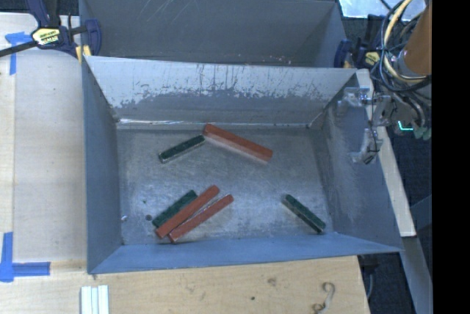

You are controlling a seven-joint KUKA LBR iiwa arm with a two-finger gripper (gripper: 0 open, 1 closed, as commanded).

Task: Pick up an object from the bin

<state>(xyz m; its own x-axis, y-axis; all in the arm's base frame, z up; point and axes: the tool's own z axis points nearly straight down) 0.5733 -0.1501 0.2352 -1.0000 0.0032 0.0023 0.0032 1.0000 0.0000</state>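
Jaws at right wall of bin (345, 173); released or clenched, can't tell. Nearest: dark green bar (304, 213), front-right on floor. Risk: bar's nr wall, arm may clip wall; flat bar could slip.

Silver end effector (366, 151), orange cover (421, 48), looped black and yellow cables (395, 30).

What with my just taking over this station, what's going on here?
A robot arm is set to pick something from the grey bin. Its tool hangs by the bin's right wall, away from every piece. Inside lie a red-brown block and a dark green stick near the back, a heap of red and green sticks front left, and another green stick front right. Nothing is lifted yet.
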